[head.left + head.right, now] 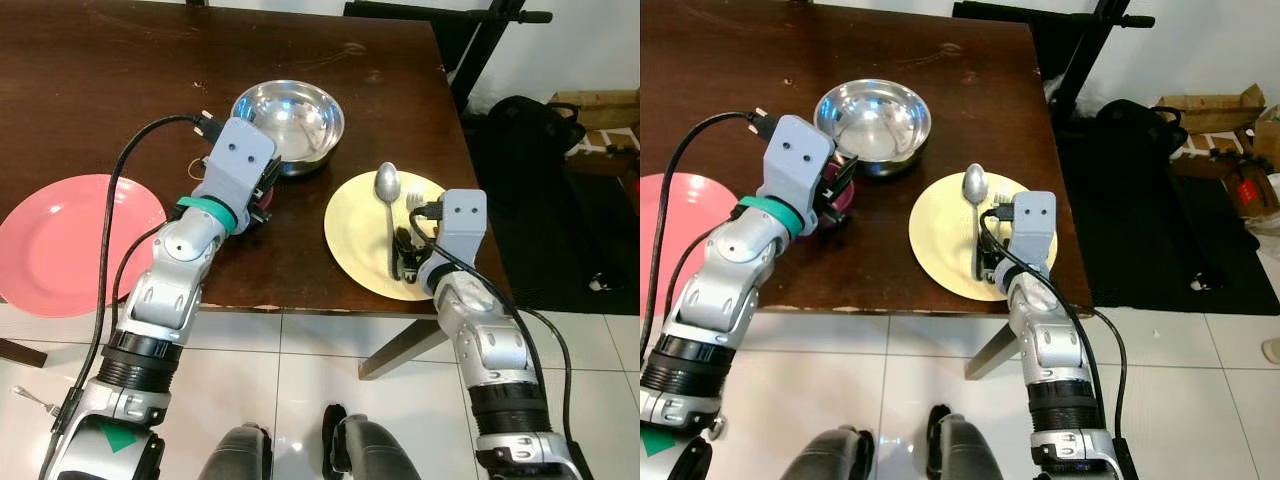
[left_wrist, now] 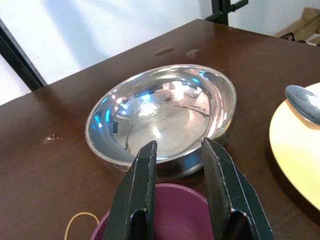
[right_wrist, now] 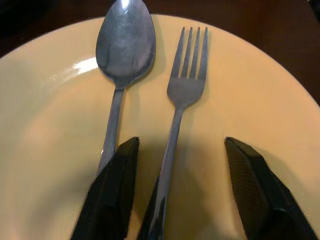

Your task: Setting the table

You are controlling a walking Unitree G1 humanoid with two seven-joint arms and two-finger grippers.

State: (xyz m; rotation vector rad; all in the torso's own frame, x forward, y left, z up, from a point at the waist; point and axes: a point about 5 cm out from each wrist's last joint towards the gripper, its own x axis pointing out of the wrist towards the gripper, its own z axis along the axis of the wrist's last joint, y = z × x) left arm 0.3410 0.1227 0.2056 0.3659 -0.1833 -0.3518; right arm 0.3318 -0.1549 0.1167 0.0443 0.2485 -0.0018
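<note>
Tabletop (image 1: 100, 90) carrying two plates — one pink (image 1: 70, 240), one yellow (image 1: 360, 240) — one steel bowl (image 1: 290, 118), one spoon (image 3: 122, 55) and one fork (image 3: 185, 85) on the yellow plate. Right claw (image 3: 182, 170) open, straddling the fork handle; left claw (image 2: 177, 172) open above a purple cup (image 2: 170, 215) — rubber band (image 2: 80, 220) seen from the left wrist.

Dining corner of a home, white-tiled and white-walled.

Dark brown wooden dining table (image 1: 120, 90) on glossy white floor tiles (image 1: 300, 370); laid with a round pink plate (image 1: 70, 240) at left, a round pale-yellow plate (image 1: 355, 235) at right bearing a steel spoon (image 3: 120, 55) and steel fork (image 3: 182, 95), and a polished steel bowl (image 1: 290, 118) further back. Far right: black bag (image 1: 525, 130) on a black floor mat (image 1: 590, 230), open cardboard boxes (image 1: 1210, 110), black metal stand (image 1: 480, 40) against the white wall.
</note>
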